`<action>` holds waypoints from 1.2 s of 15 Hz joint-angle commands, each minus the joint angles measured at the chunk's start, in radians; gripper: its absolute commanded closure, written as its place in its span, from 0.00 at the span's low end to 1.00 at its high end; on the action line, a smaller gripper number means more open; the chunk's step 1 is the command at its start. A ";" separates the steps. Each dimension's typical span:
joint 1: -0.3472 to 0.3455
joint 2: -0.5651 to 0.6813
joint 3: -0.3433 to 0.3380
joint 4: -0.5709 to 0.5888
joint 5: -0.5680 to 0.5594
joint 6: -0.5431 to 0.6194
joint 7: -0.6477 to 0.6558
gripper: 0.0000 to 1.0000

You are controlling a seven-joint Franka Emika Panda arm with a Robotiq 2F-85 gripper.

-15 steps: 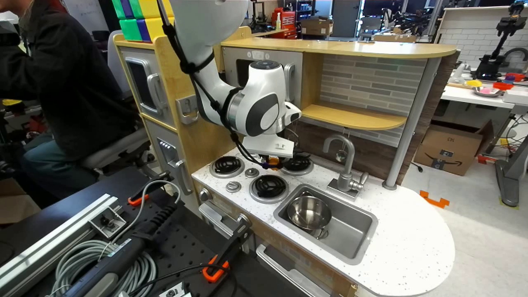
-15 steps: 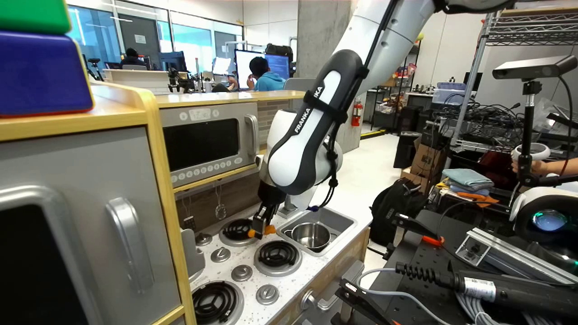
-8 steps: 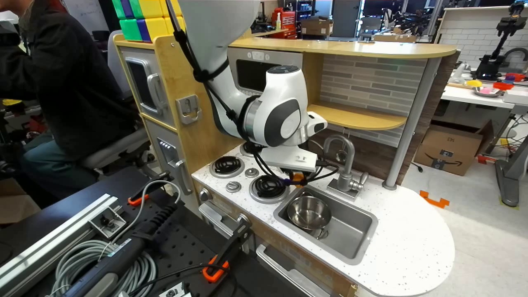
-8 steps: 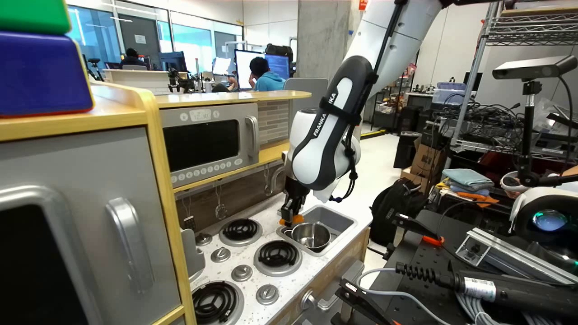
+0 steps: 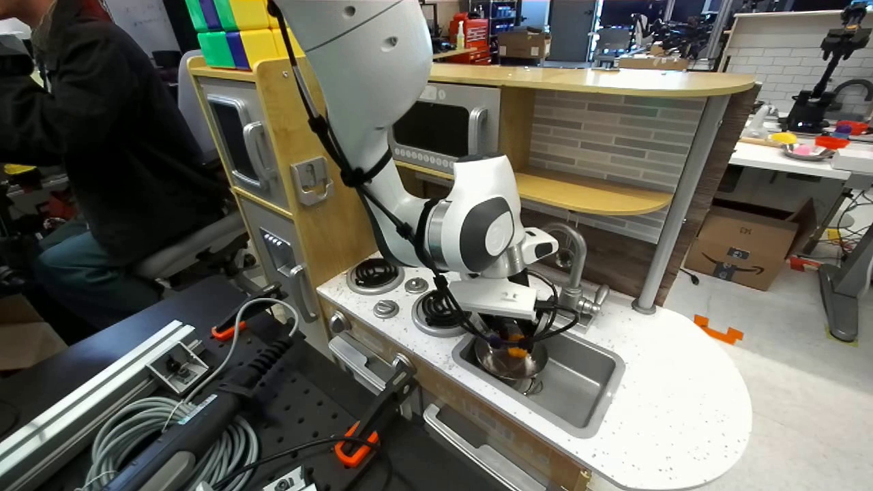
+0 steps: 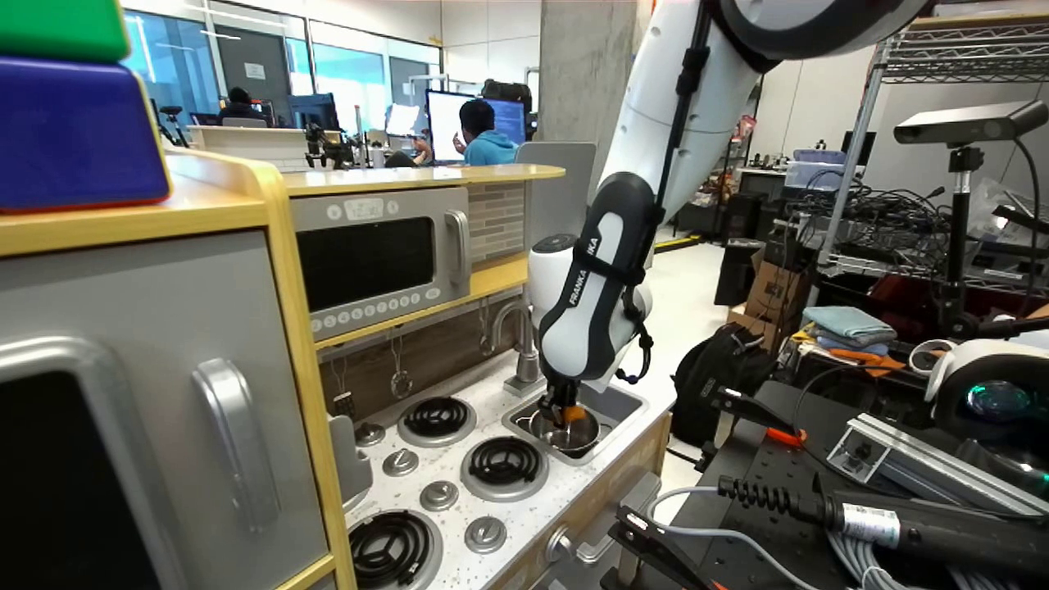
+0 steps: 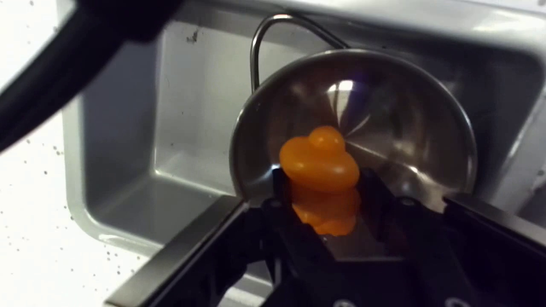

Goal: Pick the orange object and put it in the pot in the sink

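Over the pot (image 7: 405,94), arm (image 6: 597,295) bent, end effector (image 7: 324,183) downward, clasping orange object (image 7: 320,164)

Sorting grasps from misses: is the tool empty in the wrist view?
No, the orange object sits between the fingers of the tool, one on each side.

Speckled white countertop (image 5: 682,402) with burners (image 6: 504,461), faucet (image 5: 580,259), sink (image 5: 580,378)

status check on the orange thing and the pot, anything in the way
Gripper shut on the orange object. Object over or just inside the pot in the sink; exact height unclear. Nothing seen in the way.
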 commanded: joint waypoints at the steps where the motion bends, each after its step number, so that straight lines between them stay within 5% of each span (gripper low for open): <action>1: 0.045 0.086 -0.042 0.101 -0.021 -0.099 0.066 0.82; 3: 0.052 0.106 -0.039 0.122 -0.025 -0.117 0.072 0.73; 4: 0.053 0.108 -0.034 0.126 -0.026 -0.115 0.073 0.32; 10: 0.032 0.005 0.014 0.031 -0.030 -0.048 0.023 0.00; 18: -0.078 -0.291 0.175 -0.304 -0.039 0.081 -0.149 0.00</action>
